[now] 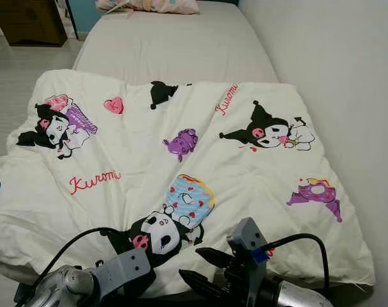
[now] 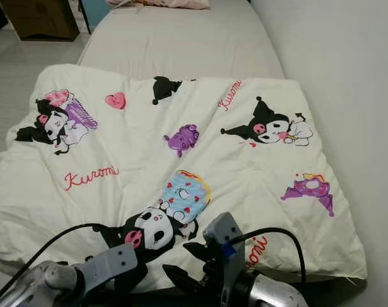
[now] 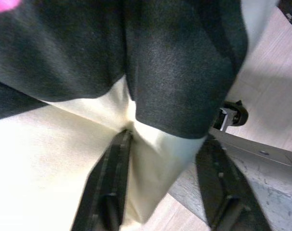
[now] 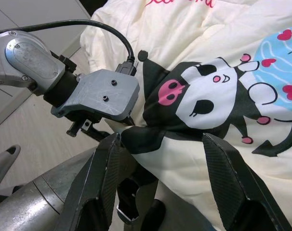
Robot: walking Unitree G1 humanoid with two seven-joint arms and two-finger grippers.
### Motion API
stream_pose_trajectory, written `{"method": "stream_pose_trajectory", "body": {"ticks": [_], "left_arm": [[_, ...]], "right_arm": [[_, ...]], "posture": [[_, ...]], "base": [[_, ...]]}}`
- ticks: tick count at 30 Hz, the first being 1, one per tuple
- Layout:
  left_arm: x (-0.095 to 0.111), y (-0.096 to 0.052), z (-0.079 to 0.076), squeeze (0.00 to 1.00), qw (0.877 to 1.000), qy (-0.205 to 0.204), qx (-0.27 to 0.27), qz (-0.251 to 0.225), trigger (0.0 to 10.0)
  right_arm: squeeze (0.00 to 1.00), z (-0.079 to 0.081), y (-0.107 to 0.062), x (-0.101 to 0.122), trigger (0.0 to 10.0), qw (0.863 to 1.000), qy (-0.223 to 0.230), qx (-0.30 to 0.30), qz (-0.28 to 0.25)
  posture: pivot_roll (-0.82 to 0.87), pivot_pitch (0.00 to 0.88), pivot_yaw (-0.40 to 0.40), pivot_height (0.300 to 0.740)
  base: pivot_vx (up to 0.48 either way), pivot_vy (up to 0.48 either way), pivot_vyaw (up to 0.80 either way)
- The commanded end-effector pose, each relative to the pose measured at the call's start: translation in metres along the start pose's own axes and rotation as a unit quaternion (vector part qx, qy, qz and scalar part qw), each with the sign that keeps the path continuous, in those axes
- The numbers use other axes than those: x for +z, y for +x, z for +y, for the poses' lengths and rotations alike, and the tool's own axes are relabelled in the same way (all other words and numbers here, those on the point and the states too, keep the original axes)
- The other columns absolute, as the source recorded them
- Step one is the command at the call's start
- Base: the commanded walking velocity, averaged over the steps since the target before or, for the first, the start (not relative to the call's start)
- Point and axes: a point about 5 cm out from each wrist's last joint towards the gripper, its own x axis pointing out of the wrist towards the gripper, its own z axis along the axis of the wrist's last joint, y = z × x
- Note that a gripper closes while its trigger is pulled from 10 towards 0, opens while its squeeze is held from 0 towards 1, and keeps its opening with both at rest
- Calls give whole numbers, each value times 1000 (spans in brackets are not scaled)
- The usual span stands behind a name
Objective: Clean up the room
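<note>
A cream cartoon-print comforter [image 1: 181, 160] lies spread over the foot half of the bed [image 1: 175, 45], its near edge hanging toward the robot. The left gripper [image 3: 160, 187] has fabric between its parted fingers at that edge, while the right gripper [image 4: 165, 183] hovers open just beside it.
</note>
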Motion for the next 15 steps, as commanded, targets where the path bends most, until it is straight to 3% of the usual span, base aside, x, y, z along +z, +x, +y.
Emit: {"method": "stream_pose_trajectory", "body": {"ticks": [1, 2, 5, 6, 8, 10, 12, 13, 15], "left_arm": [[-8, 4, -11, 1000, 999, -20, -26, 10, 10000], [-7, 3, -11, 39, 999, -25, -25, 7, 10000], [0, -1, -8, 0, 998, -46, -24, -36, 10000], [9, -10, -5, 0, 991, -65, -41, -108, 10000], [12, -15, -3, 0, 988, -67, -48, -134, 10000], [10, -34, 3, 0, 979, -71, -73, -176, 10000], [10, -34, 3, 0, 979, -71, -73, -176, 10000], [0, -51, 7, 0, 977, -71, -96, -177, 10000], [-6, -56, 7, 0, 978, -68, -102, -166, 10000]], "right_arm": [[0, 2, -2, -5, 10000, 1000, 8, 2, 4], [0, 2, -2, -5, 10000, 1000, 8, 2, 3], [0, 2, -2, -4, 10000, 1000, 7, 3, 2], [0, 2, -2, -4, 10000, 1000, 7, 4, 1], [0, 2, -2, -3, 10000, 1000, 7, 4, 0], [0, 3, -3, -3, 10000, 1000, 9, 6, -2], [0, 3, -3, -3, 10000, 1000, 9, 6, -2], [0, 4, -3, -3, 10000, 1000, 12, 10, -3], [0, 5, -3, -3, 10000, 1000, 12, 12, -4]], "posture": [[21, 472, -30, 547], [21, 470, -30, 547], [18, 470, -29, 547], [17, 469, -27, 547], [17, 469, -27, 547], [21, 466, -28, 547], [21, 466, -28, 547], [26, 464, -27, 547], [27, 462, -28, 547]], "base": [[0, 0, 0], [0, 0, 0], [0, 0, 0], [0, 0, 0], [0, 0, 0], [0, 0, 0], [0, 0, 0], [0, 0, 0], [0, 0, 0]]}}
